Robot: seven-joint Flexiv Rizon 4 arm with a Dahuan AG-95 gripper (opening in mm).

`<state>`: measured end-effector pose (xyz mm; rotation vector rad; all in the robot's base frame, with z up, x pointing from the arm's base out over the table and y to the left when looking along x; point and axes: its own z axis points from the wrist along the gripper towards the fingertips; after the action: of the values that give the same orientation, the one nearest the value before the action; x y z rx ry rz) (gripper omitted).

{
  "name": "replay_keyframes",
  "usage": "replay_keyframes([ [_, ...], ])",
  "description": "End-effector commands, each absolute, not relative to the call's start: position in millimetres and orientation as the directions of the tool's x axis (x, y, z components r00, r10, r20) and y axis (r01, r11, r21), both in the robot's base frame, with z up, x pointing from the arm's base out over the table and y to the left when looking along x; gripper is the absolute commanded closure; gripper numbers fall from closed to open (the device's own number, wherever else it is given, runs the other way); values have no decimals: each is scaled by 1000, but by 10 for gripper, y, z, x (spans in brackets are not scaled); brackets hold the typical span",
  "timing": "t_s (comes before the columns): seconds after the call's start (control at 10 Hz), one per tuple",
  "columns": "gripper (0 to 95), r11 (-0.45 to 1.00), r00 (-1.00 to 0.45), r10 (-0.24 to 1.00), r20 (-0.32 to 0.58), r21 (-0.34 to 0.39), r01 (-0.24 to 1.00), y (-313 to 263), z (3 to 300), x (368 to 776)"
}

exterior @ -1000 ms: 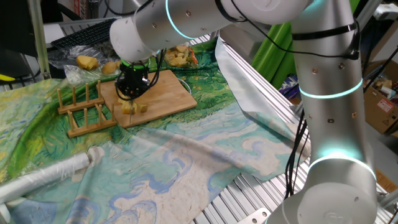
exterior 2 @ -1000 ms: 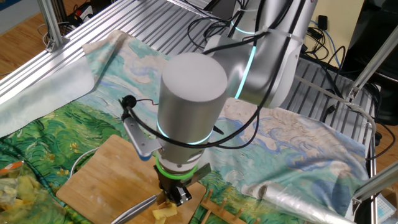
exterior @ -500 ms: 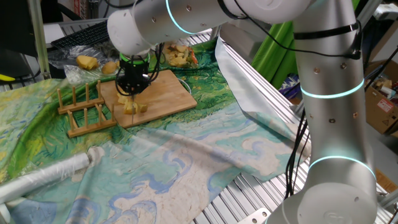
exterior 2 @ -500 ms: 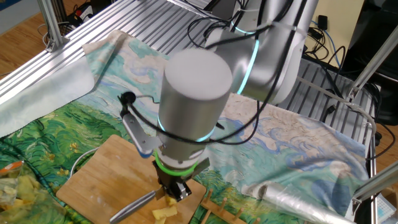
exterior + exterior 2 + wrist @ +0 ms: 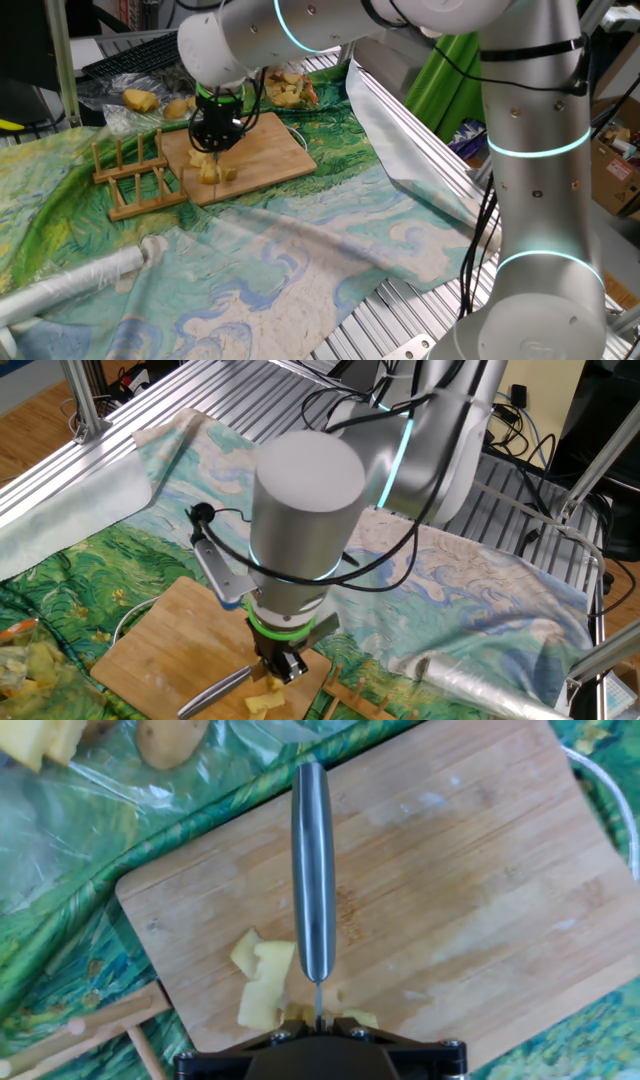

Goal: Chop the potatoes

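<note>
Several pale-yellow potato (image 5: 262, 982) chunks lie on the wooden board (image 5: 480, 870), near its edge beside the rack. In the fixed views the potato chunks (image 5: 210, 172) (image 5: 262, 703) sit directly under the hand. My gripper (image 5: 318, 1020) is shut on a steel knife (image 5: 313, 870) that points away over the board, held just above the chunks. The gripper (image 5: 215, 148) (image 5: 280, 670) hangs straight down over the board (image 5: 270, 150), and the knife (image 5: 215, 690) sticks out to one side.
A wooden rack (image 5: 135, 180) (image 5: 70, 1035) stands against the board's edge. Whole potatoes and peelings in clear plastic (image 5: 140, 100) (image 5: 170, 735) lie behind the board. A foil-wrapped roll (image 5: 70, 285) rests on the painted cloth. A white cable (image 5: 600, 780) curls past the board's far corner.
The gripper with the knife has risen a little and shifted slightly along the board. The potato chunks lie where they were.
</note>
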<state>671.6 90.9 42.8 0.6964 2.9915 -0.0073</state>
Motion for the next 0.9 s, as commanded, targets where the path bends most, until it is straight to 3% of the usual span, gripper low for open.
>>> replay_keyframes([
  [0.1, 950, 892, -880, 451, -149, 50, 449, 940, -59, 6748],
  [0.3, 950, 894, -889, 449, -89, 26, 448, 901, 181, 6707],
  [0.6, 950, 882, -882, 469, -45, 63, 466, 881, 424, 6727],
  [0.7, 950, 898, -897, 440, -34, 25, 440, 879, 423, 6737],
  [0.9, 950, 902, -902, 431, -17, 17, 430, 866, 435, 6742],
])
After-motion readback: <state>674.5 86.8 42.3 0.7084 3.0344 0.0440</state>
